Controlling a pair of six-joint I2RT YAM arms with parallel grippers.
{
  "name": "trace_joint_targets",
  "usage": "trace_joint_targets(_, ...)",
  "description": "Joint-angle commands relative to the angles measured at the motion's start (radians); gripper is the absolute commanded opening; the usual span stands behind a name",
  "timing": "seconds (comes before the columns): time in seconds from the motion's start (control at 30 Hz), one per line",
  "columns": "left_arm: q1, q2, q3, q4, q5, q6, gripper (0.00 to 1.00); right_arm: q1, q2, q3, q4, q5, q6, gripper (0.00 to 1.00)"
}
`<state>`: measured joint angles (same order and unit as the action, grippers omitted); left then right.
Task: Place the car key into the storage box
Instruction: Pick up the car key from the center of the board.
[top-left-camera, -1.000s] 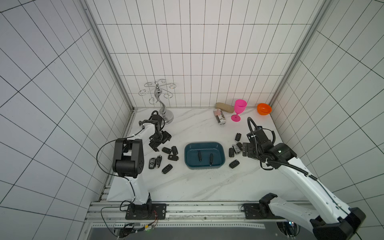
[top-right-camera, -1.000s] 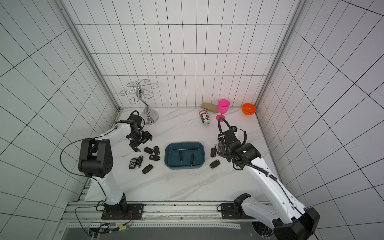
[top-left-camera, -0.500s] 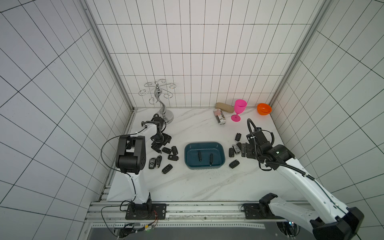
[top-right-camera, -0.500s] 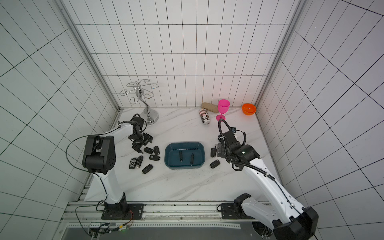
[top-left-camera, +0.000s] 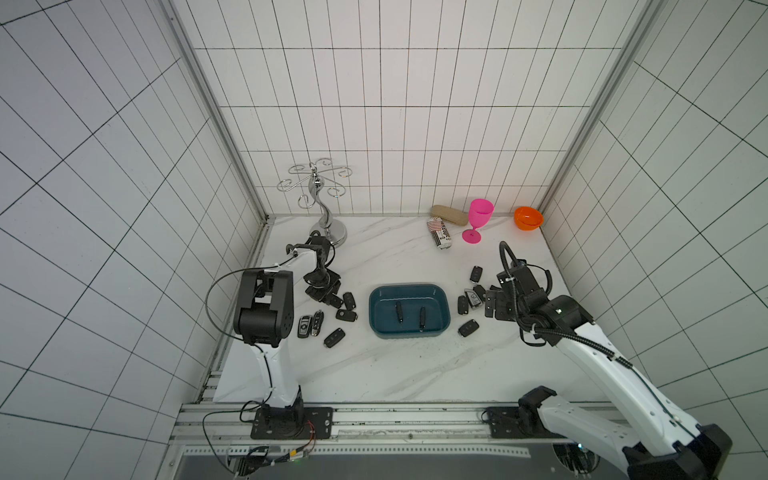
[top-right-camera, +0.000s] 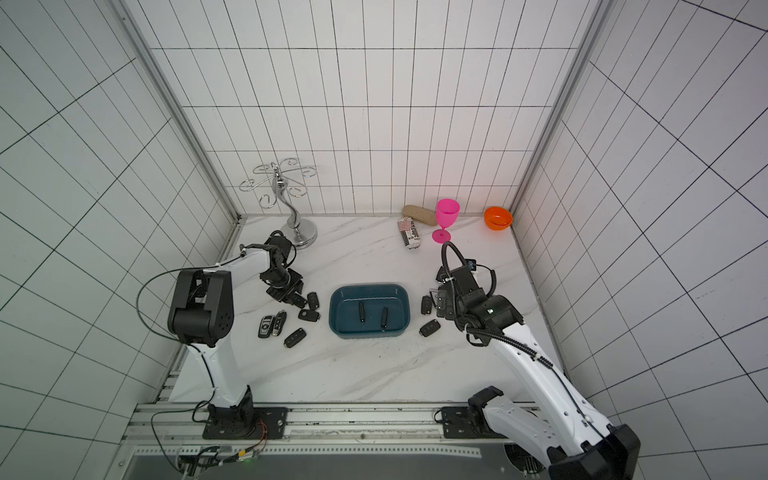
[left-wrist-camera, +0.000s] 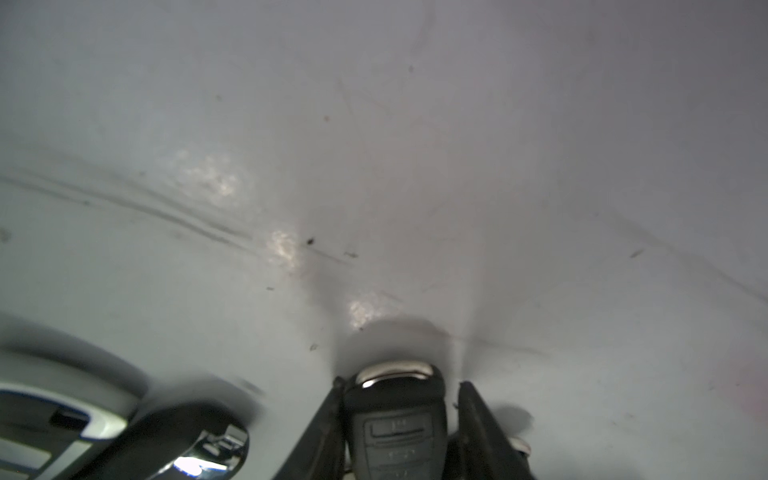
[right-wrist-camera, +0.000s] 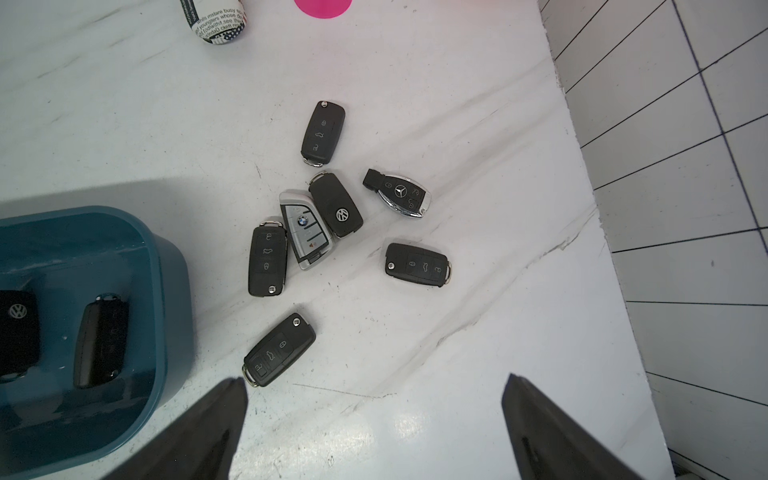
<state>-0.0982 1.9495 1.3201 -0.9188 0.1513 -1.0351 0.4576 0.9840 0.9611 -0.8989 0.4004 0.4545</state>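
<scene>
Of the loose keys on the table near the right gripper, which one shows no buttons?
The black key with the white VW badge facing up, touching the silver BMW key. The other six there all show buttons.

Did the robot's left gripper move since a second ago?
Yes. In a top view the left gripper has dropped a little farther from the silver stand, onto the keys, and now grips a car key.
</scene>
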Motion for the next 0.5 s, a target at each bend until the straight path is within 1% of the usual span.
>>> trace_joint_targets(0.0, -0.002, 0.049, -0.041, 0.028, -0.004, -0.002, 0.16, -0.01, -0.008, -0.029, 0.004, -0.005, 0.006, 1.0)
trace_joint_targets(0.17, -0.001, 0.056, -0.023, 0.016, -0.013, 0.026, 0.16, -0.012, -0.001, -0.037, 0.009, -0.013, 0.016, 1.0)
trace_joint_targets(0.3, 0.004, 0.018, 0.025, -0.022, -0.062, 0.071, 0.16, -0.013, 0.004, -0.044, 0.012, -0.012, 0.016, 1.0)
trace_joint_targets(0.37, 0.002, -0.022, 0.083, -0.068, -0.099, 0.119, 0.16, -0.013, 0.011, -0.048, 0.015, -0.01, 0.012, 1.0)
trace_joint_targets(0.47, -0.02, -0.084, 0.203, -0.141, -0.105, 0.226, 0.16, -0.02, 0.028, -0.05, 0.015, -0.01, 0.013, 1.0)
